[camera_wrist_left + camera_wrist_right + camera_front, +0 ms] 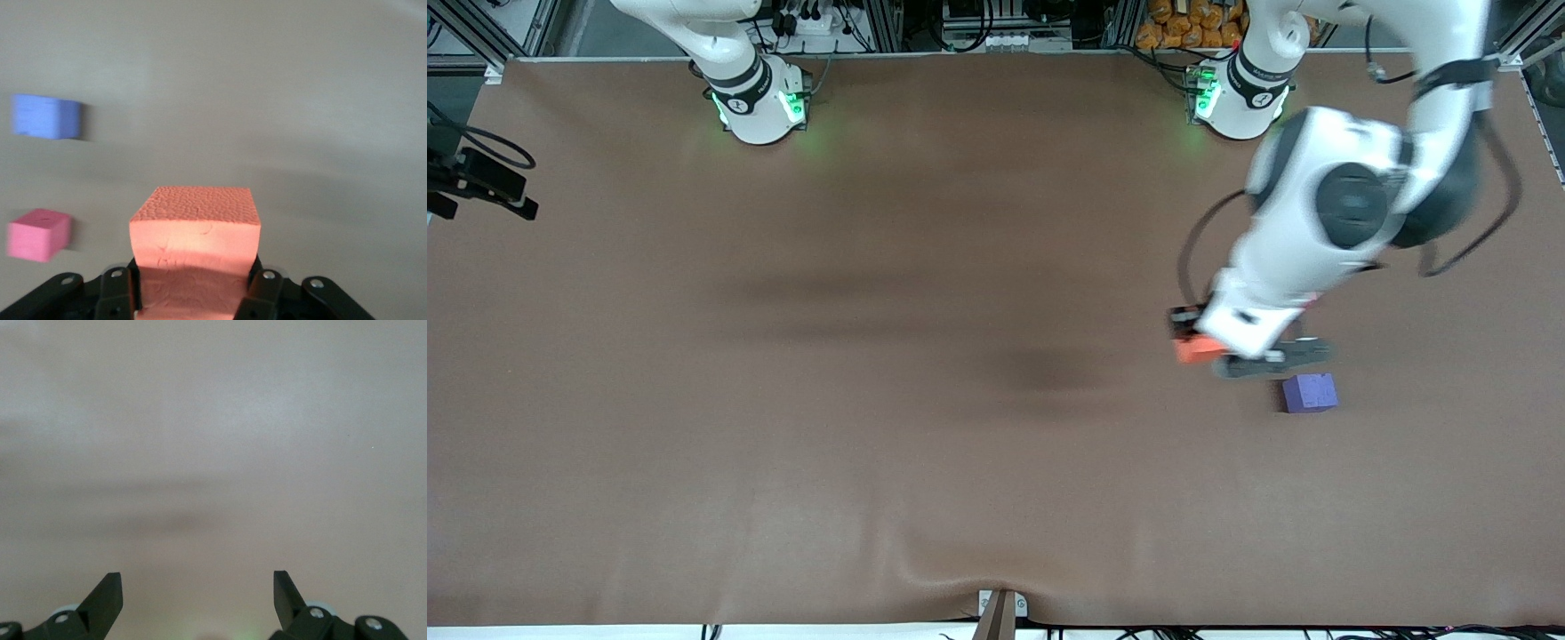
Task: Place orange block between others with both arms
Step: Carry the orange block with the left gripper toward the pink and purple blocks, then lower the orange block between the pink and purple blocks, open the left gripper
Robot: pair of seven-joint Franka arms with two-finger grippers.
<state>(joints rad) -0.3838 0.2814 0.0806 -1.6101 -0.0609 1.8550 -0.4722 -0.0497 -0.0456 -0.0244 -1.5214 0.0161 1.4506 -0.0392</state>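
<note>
I'm carrying the orange block (195, 230) clamped in the left gripper (1199, 345), over the table at the purple cube's (1309, 392) ten o'clock; next, lining it up between purple and pink cube (38, 235). Right gripper (198, 597) is waiting, jaws apart.

Orange block (195, 230) — pink cube (38, 234), purple-blue cube (1309, 392)

We find a robotics laboratory — two white arms (1325, 240) bolted by green-lit bases (760, 107) onto a wide table under a brown mat (925, 427). Aluminium framing (480, 31), cable bundles (969, 22) and a power strip (809, 20) line its edge — a black gripper shows at one end.
</note>
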